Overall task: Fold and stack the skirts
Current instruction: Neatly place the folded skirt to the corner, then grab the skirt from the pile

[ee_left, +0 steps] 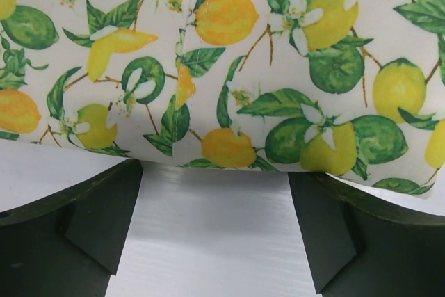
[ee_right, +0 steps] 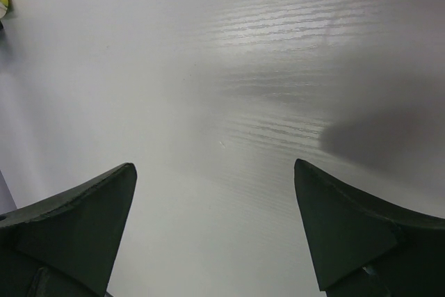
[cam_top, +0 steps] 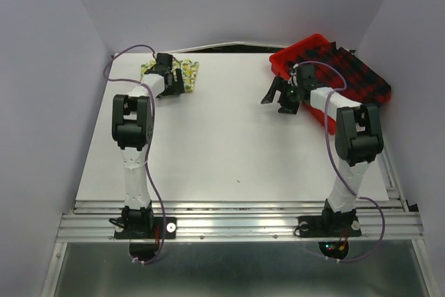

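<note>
Skirts, two. Lemon-print skirt [ee_left: 222,67]: far-left surface [cam_top: 229,144], left fingers [ee_left: 104,227] spread at its near hem, gripping nothing. Plaid skirt [cam_top: 358,74]: heaped on red tray [cam_top: 295,57]; right fingers [ee_right: 83,220] spread over bare surface. Step, likely: lemon-print skirt folded, set aside. Next: take plaid skirt.

Matt cloth skirt [ee_left: 278,67], table [ee_right: 243,67] — glossy, ribbed

The small skirt [cam_top: 192,72] lies far left on the table [cam_top: 229,144]; the large skirt [cam_top: 356,78] on the tray [cam_top: 281,58], far right.
</note>
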Available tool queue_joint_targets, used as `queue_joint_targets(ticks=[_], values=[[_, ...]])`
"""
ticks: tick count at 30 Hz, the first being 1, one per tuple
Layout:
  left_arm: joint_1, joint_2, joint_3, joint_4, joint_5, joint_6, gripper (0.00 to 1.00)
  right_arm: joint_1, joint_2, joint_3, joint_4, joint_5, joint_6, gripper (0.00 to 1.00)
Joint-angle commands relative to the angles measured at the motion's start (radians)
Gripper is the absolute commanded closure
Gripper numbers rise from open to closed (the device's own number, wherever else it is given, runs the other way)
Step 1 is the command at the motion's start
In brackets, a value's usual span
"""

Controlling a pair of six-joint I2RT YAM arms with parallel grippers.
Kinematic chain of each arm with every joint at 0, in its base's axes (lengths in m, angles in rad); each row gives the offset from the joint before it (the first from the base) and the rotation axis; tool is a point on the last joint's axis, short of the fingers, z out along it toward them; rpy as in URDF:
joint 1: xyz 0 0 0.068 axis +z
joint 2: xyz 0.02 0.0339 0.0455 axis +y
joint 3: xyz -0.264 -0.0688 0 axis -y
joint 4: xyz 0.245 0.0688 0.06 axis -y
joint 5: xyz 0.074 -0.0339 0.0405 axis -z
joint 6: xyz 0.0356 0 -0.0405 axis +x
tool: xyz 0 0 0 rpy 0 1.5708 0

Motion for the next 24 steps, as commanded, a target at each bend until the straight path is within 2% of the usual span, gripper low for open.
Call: queue_joint_targets(ticks=[1,6,11,13,14,18,20,21,22,24], values=[[0.008,0.033,0.094,-0.008,0.002,0.038,0.02,-0.007,-0.03,0.001,0.01,-0.009,-0.022,0.0],[0.011,0.094,0.2,-0.008,-0.032,0.073,0.02,-0.007,-0.044,0.017,0.012,-0.018,-0.062,0.0],[0.003,0.012,0.136,0.06,-0.049,0.159,0.02,-0.007,-0.087,0.053,0.01,-0.029,-0.134,0.0],[-0.004,-0.112,0.05,0.12,-0.034,0.188,0.02,-0.007,-0.128,0.074,0.009,-0.022,-0.175,0.0],[-0.006,-0.207,0.01,0.131,-0.012,0.249,0.02,-0.007,-0.146,0.079,0.009,-0.015,-0.224,0.0],[-0.009,-0.473,-0.054,0.157,0.058,0.331,0.02,-0.007,-0.283,0.062,0.009,0.107,-0.385,0.0],[-0.003,-0.559,-0.07,0.13,0.068,0.319,0.02,-0.007,-0.382,0.045,0.007,0.191,-0.482,0.0],[0.0,-0.619,-0.065,0.063,0.118,0.368,0.02,-0.016,-0.413,0.034,0.01,0.275,-0.522,0.0],[0.002,-0.663,-0.067,0.029,0.197,0.394,0.02,-0.016,-0.467,0.022,0.009,0.299,-0.593,0.0],[0.002,-0.715,-0.1,-0.036,0.25,0.385,0.02,-0.061,-0.508,0.013,0.001,0.339,-0.655,0.0]])
